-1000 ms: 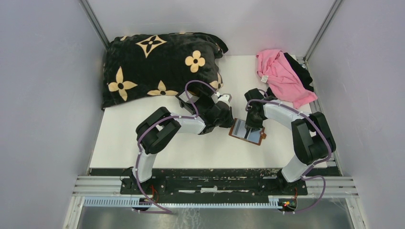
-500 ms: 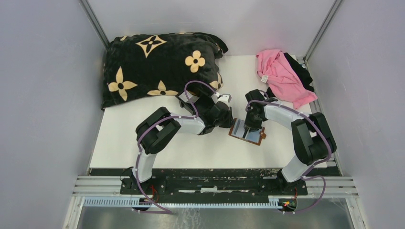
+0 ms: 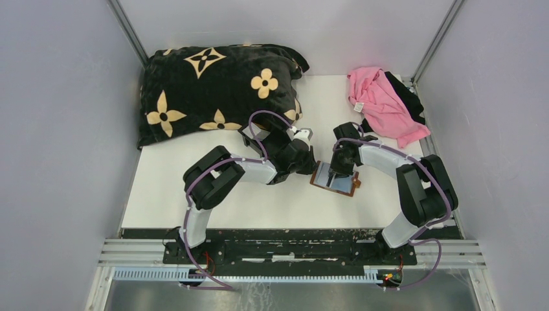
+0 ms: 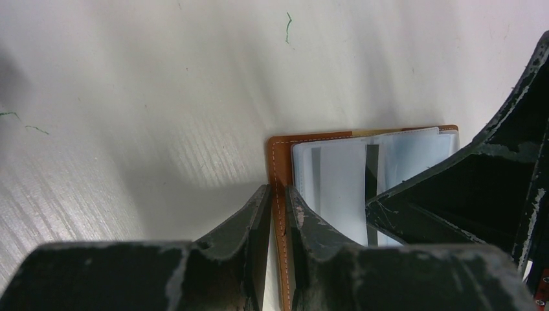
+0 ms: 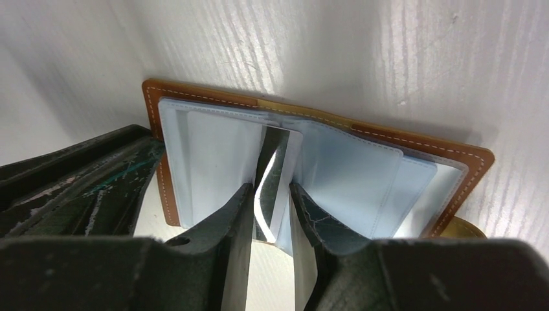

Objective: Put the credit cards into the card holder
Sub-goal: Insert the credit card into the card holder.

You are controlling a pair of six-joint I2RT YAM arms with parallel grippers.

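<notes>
**Card partly in the left pocket of the open holder.** We find the small brown leather book-fold card holder (image 3: 343, 184) lying open on the white table (image 3: 285, 204) at centre right of the overhead view, between the two grippers, with its pale bluish clear plastic pockets facing up. The left gripper (image 4: 280, 217), low centre in the left wrist view, has its fingers pressed together on the holder's stitched outer cover edge, anchoring it. The right gripper (image 5: 272, 207) has its fingers clamped on one thin rectangular plastic credit card (image 5: 277, 162), white with a dark stripe near its edge, lying nearly flat along the pocket. In the right wrist view the opened holder's long axis runs left to right across the frame. The card projects from the fingertips toward the top of the frame, its plane along the pocket and its outer edge along the central fold. Its far end is inside the left pocket, with only its striped near edge sticking out by the fold. We judge that the card lies in the pocket plane, so it needs only to be pushed further in. The right arm carries it and is the nearer.
</notes>
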